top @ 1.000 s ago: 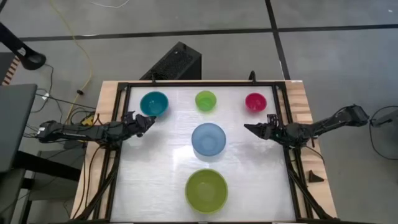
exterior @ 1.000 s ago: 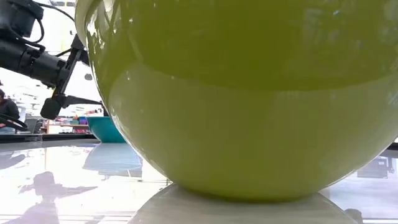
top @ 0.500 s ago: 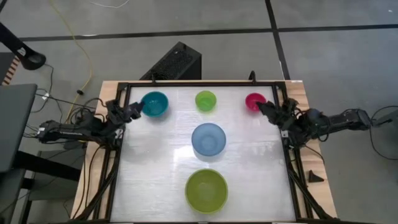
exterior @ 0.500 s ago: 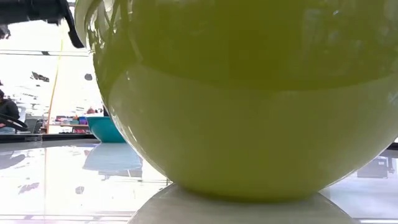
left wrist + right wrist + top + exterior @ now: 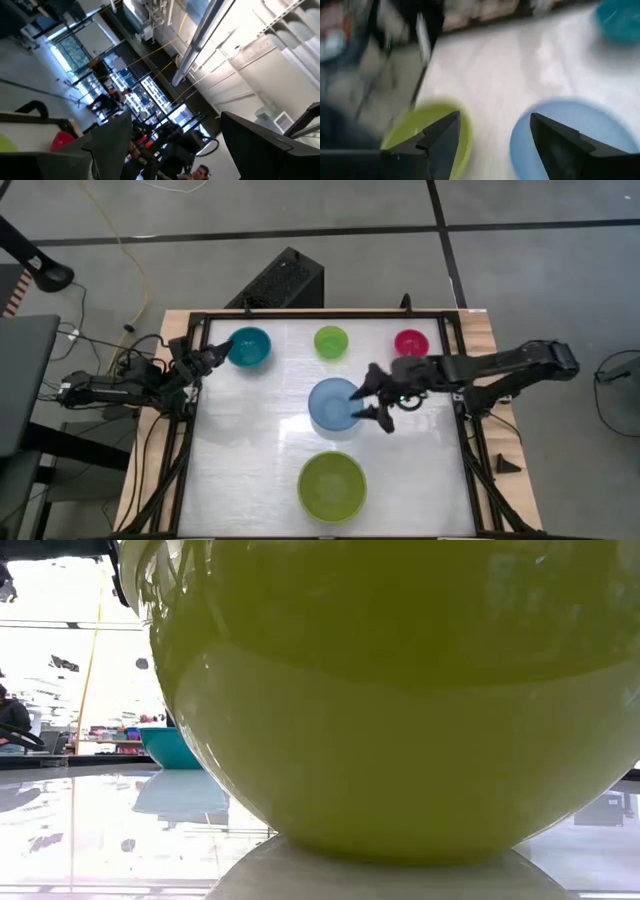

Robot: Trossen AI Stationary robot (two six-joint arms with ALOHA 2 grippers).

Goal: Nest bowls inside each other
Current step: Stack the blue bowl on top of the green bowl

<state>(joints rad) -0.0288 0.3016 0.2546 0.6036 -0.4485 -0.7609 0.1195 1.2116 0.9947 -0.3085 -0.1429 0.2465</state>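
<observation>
Five bowls rest on their bases on the white table. The teal bowl, the small lime-green bowl and the magenta-red bowl form a far row. The light blue bowl is at the centre, and the large olive-green bowl is near the front, filling the low view. My right gripper hangs open over the light blue bowl's right rim, clear of it. My left gripper stands open at the left edge beside the teal bowl, tipped up toward the room.
A black frame runs around the table. Bare white surface lies left and right of the two middle bowls. People and shelves show in the room beyond the table.
My right gripper has swung from the right edge past the magenta-red bowl and toward the table's centre, rising and rolling, and now hangs over the light blue bowl. My left gripper has drawn back toward the left edge, risen and tipped upward. The bowls have stayed put.
</observation>
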